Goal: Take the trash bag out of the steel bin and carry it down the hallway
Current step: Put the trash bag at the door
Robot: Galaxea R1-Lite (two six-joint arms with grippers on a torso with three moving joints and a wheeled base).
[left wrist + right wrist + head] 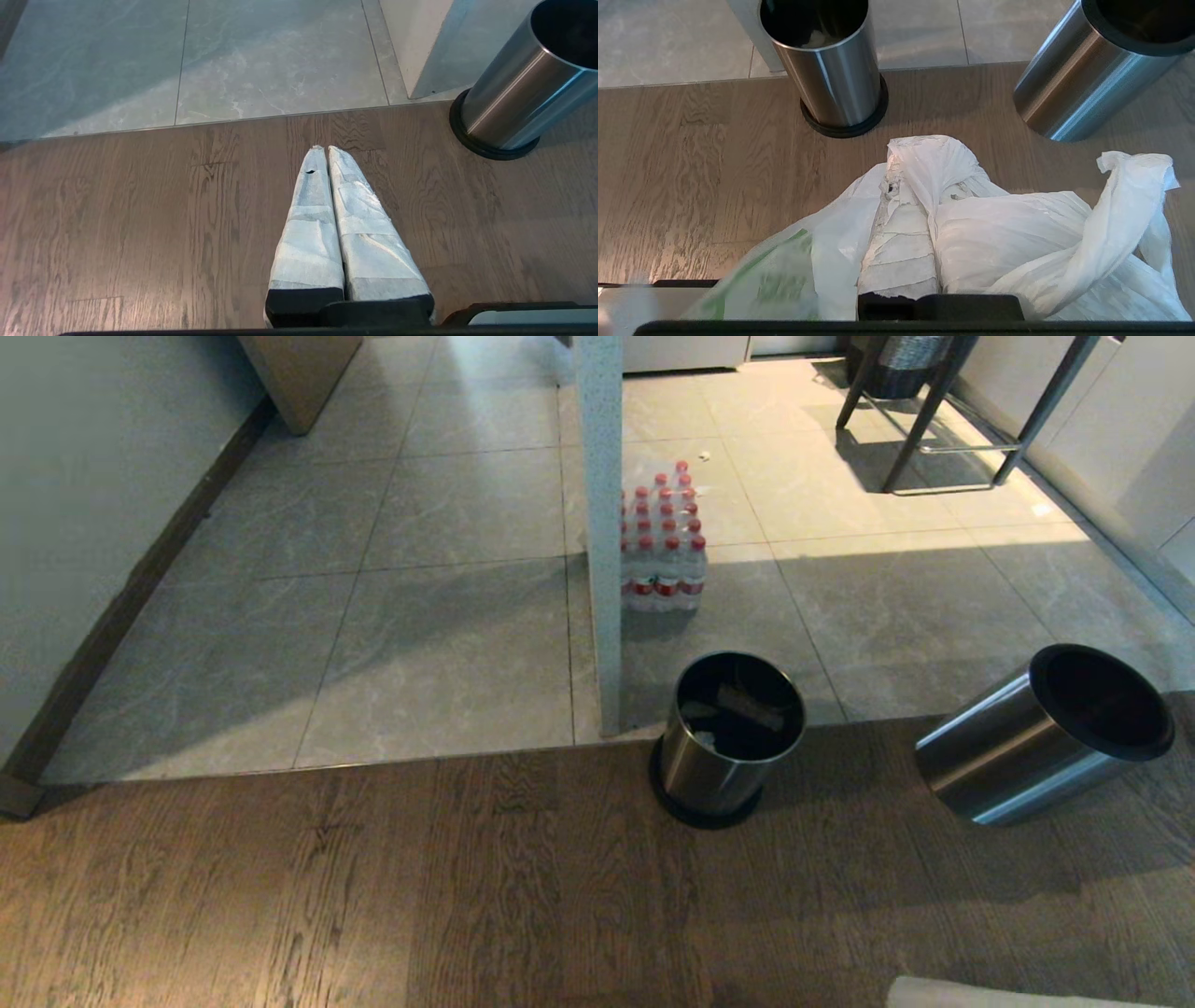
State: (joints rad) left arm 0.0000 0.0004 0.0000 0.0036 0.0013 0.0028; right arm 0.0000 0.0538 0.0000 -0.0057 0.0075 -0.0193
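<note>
The trash bag (1017, 233), thin white plastic with green print on one side, is draped over my right gripper (901, 163), which is shut on a fold of it above the wooden floor. The steel bin (728, 737), small and shiny with a black base, stands upright just ahead at the edge of the tiles, with some scraps inside; it also shows in the right wrist view as the steel bin (822, 60). My left gripper (323, 148) hangs shut and empty over the wood, left of the steel bin (514, 93). The hallway (420, 569) of grey tiles runs ahead.
A larger steel cylinder (1046, 737) stands right of the bin. A white partition edge (600, 523) rises behind the bin, with a shrink-wrapped pack of water bottles (663, 555) beside it. Black stool legs (943, 420) stand at the far right. A wall with dark skirting (121, 607) runs along the left.
</note>
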